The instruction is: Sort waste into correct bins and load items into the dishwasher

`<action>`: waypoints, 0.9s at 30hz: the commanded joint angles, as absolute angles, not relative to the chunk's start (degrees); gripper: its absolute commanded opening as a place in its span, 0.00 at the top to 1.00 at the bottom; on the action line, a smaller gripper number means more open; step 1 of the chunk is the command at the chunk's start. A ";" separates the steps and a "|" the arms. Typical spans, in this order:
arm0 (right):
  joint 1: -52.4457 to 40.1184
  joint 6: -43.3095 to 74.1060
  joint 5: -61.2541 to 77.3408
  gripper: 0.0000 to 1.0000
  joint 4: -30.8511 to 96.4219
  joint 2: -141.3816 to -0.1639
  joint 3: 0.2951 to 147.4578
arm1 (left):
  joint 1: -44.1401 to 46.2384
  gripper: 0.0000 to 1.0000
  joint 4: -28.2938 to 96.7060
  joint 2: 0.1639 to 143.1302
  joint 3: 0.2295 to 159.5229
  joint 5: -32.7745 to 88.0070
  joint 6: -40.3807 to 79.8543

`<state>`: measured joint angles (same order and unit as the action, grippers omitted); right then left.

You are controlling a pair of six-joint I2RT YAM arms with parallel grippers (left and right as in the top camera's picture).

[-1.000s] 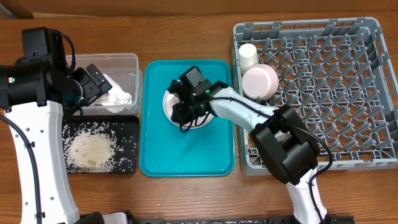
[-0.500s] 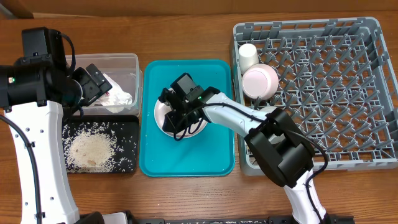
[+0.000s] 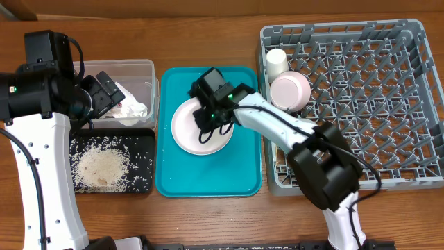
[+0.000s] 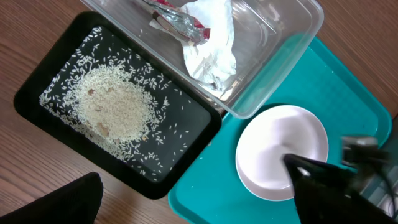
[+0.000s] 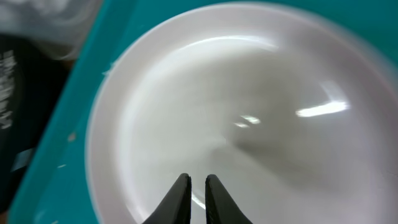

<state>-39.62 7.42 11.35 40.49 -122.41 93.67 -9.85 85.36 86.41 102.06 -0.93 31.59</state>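
A pale round plate lies on the teal tray. It also shows in the left wrist view and fills the right wrist view. My right gripper is over the plate's inside, fingers shut, with nothing seen between them. My left gripper hangs open and empty over the clear tub. The tub holds the white napkin and the red wrapper. Rice lies in the black tray. No chopsticks show.
The grey dish rack stands at the right, with a white cup and a pale pink bowl in its left side. The clear tub and the black tray sit one behind the other left of the teal tray.
The plate has slid a little to the left on the teal tray. My right gripper swung left, then back up, and now covers less of the plate. The left arm has not moved.
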 commanded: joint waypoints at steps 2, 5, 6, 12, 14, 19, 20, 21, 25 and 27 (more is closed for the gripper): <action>-39.88 7.01 -8.82 0.87 42.70 -119.17 95.24 | -10.11 0.00 85.25 86.61 102.91 -1.50 31.75; -39.77 7.05 -11.55 0.83 43.33 -119.17 94.50 | -10.11 0.00 85.27 86.61 102.91 -1.50 31.75; -39.77 7.07 -11.55 0.83 43.27 -119.17 94.24 | -10.11 0.00 85.25 86.61 102.91 -1.50 31.73; -39.77 7.25 -11.57 0.75 44.27 -119.68 93.71 | -10.11 0.00 85.25 86.61 102.91 -1.50 31.75; -39.77 7.25 -11.60 0.73 44.27 -119.70 93.49 | -10.11 0.00 85.25 86.61 102.91 -1.50 31.75; -39.62 7.25 -11.99 0.72 44.31 -119.70 92.84 | -10.11 0.00 85.25 86.61 102.91 -1.50 31.73; -39.59 7.25 -11.99 0.71 44.27 -119.70 92.68 | -10.11 0.00 85.25 86.61 102.91 -1.50 31.75; -39.59 7.25 -12.01 0.71 44.25 -119.70 92.51 | -10.11 0.00 85.25 86.61 102.91 -1.50 31.75; -39.59 7.25 -12.01 0.71 44.18 -119.70 91.53 | -10.11 0.00 85.25 86.61 102.91 -1.50 31.75; -39.59 7.25 -12.01 0.71 43.59 -119.70 90.61 | -10.11 0.00 85.27 86.61 102.91 -1.50 31.75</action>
